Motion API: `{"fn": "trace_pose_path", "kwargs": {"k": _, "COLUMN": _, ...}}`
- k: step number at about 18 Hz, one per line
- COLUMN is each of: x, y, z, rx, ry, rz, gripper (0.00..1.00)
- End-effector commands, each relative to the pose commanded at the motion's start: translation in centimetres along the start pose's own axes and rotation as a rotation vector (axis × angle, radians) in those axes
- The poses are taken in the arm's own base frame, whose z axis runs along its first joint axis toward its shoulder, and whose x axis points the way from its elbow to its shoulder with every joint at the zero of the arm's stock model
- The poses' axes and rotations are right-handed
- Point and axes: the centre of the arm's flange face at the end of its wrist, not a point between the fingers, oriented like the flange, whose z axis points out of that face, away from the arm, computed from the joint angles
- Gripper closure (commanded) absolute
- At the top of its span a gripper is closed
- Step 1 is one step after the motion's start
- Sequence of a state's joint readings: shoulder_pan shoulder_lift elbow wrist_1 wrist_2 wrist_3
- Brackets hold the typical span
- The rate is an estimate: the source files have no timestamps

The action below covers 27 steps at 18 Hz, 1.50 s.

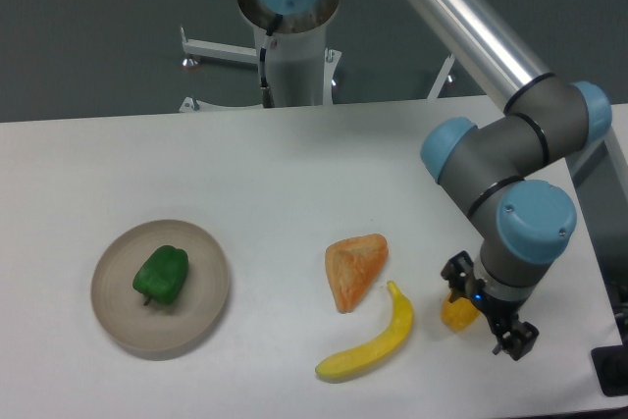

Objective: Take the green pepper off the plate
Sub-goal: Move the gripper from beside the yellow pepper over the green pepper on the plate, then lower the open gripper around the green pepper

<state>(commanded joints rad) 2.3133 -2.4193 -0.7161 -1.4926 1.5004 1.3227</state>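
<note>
The green pepper [161, 275] lies on the beige plate [206, 316] at the left of the table, stem toward the front. My gripper [487, 309] hangs far to the right, well above the table, beside a yellow-orange pepper [456, 314] that it partly hides. Its fingers look spread, with nothing held between them.
A triangular orange piece of bread [354, 269] and a yellow banana [374, 341] lie between the plate and the gripper. The arm's elbow and forearm [491, 159] rise over the right side. The table's front edge runs close below the gripper.
</note>
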Motion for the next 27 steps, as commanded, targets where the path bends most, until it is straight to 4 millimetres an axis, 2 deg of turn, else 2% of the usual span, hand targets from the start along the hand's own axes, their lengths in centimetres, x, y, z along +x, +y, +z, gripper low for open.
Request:
{"fn": "trace_pose_path", "kwargs": {"k": 5, "x": 5.8, "y": -2.9, "z": -1.6, "rx": 0.113, "ry": 0.108, "rz": -0.295, "gripper": 0.00}}
{"fn": "trace_pose_path", "kwargs": {"k": 7, "x": 8.6, "y": -4.7, "z": -1.2, "rx": 0.117, "ry": 0.149, "rz": -0.380, "gripper": 0.00}}
{"fn": "trace_pose_path", "kwargs": {"k": 11, "x": 13.3, "y": -9.6, "z": -2.4, "rx": 0.138, "ry": 0.181, "rz": -0.494, "gripper": 0.00}}
{"fn": "trace_pose_path", "kwargs": {"k": 15, "x": 19.5, "y": -14.2, "z": 0.0, "rx": 0.129, "ry": 0.220, "rz": -0.591, "gripper": 0.00}}
{"fn": "trace_pose_path", "kwargs": {"k": 18, "x": 23.2, "y": -16.4, "z": 2.3, "rx": 0.131, "ry": 0.221, "rz": -0.635, "gripper": 0.00}}
{"fn": "trace_pose_path", "kwargs": {"k": 24, "x": 28.3, "y": -19.6, "z": 5.4, "rx": 0.114, "ry": 0.234, "rz": -0.632, "gripper": 0.00}}
{"fn": "trace_pose_path", "kwargs": {"k": 27, "x": 29.5, "y": -20.3, "z": 5.8, "rx": 0.113, "ry": 0.234, "rz": -0.637, "gripper": 0.00}}
